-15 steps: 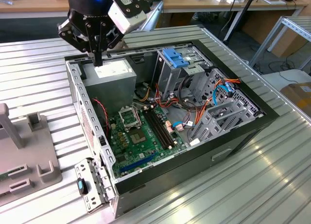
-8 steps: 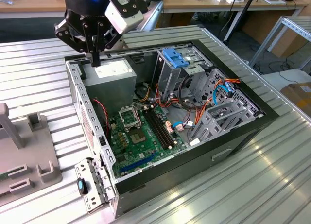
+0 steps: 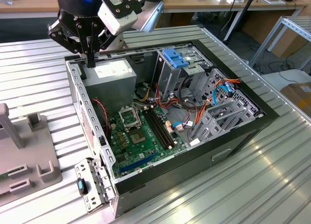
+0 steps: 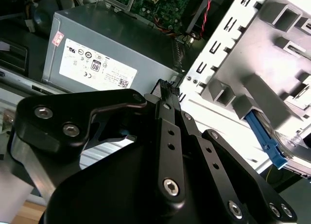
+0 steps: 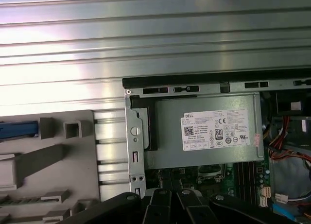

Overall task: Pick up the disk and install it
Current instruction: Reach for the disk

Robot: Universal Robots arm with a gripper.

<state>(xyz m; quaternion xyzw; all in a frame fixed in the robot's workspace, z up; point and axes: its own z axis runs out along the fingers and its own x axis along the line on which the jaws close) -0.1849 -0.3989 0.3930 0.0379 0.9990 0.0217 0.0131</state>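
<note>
The disk (image 4: 284, 147) lies on the grey fixture (image 4: 272, 63) beside the computer case. In the second wrist view it shows a bright blue edge and a bit of grey metal. Its blue edge (image 5: 17, 129) also shows in the first wrist view. My gripper (image 3: 91, 61) hangs over the case's back corner at the exterior view's left, above the silver power supply (image 3: 114, 76). Its black fingers (image 4: 168, 89) are shut together with nothing between them. The gripper is apart from the disk and holds nothing.
The open computer case (image 3: 243, 122) holds a green motherboard (image 3: 141, 131), cables and a metal drive cage topped by a light blue ribbed bracket (image 3: 175, 56). The case's small hinged metal bracket is folded outwards towards the fixture (image 3: 29, 165). Ribbed metal table (image 3: 272, 185) surrounds the case.
</note>
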